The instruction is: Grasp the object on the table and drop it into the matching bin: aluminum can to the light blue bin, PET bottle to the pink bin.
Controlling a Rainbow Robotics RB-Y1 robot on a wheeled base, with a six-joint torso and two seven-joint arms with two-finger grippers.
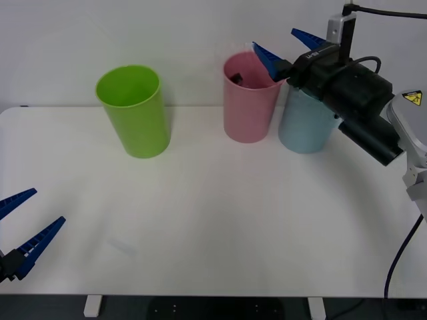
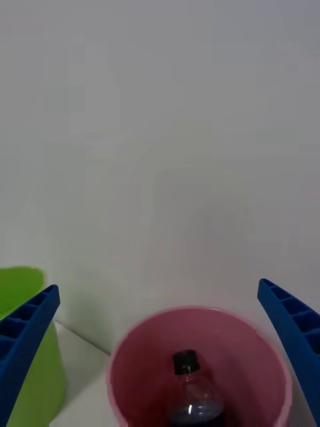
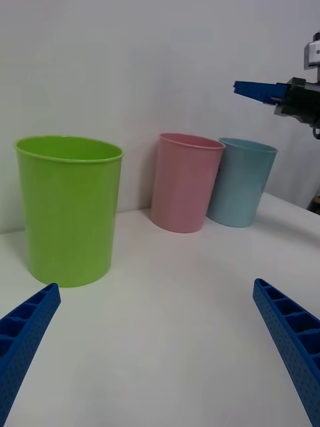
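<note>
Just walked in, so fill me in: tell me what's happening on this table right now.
The right tool hangs open above the pink bin, and the PET bottle already stands inside that bin, black cap up. The light blue bin sits beside the pink one, the green bin farther left. The left tool waits open, low at the table's near left edge.

no words, brand names or numbers can be read clearly, but there is small white lettering on the dark body of the right tool. the one sign is a small yellow warning triangle sticker (image 1: pixel 411 99) with a dark symbol inside, on the pale grey casing of the right arm (image 1: pixel 407 127), at about three o'clock in the front view. the symbol is too small to make out. the bins and the bottle carry no legible label.
</note>
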